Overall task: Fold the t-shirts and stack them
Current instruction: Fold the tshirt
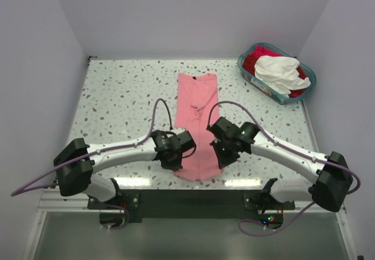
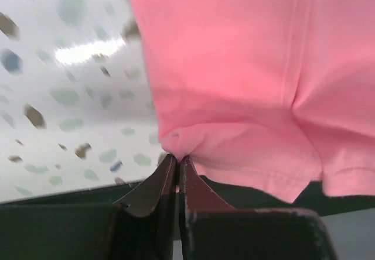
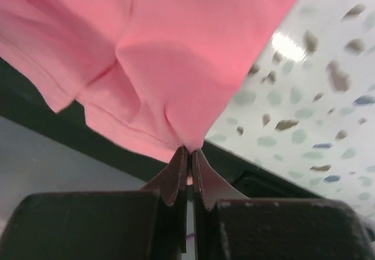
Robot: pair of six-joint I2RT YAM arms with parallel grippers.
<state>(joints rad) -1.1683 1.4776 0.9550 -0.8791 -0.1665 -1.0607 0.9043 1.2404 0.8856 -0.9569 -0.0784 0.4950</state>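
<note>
Now clamped tight on the near hem of the salmon-pink cloth t-shirt [image 1: 197,102]: left gripper [image 2: 179,157] on the left corner, right gripper [image 3: 188,150] on the right, cloth bunched at both sets of fingertips. Spread flat beyond the fingers across the speckled white tabletop [image 1: 117,96]. Well beyond the right fingers, crumpled white t-shirt [image 1: 280,72] over red t-shirt [image 1: 253,58], inside the teal-blue plastic basket [image 1: 262,86].

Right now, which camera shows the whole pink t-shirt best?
The top external view: the salmon-pink t-shirt lies there full length on the table, neck far, hem near. The left wrist view shows only a hem corner pinched in the left gripper; the right wrist view only the other corner, pinched in the right gripper.
</note>
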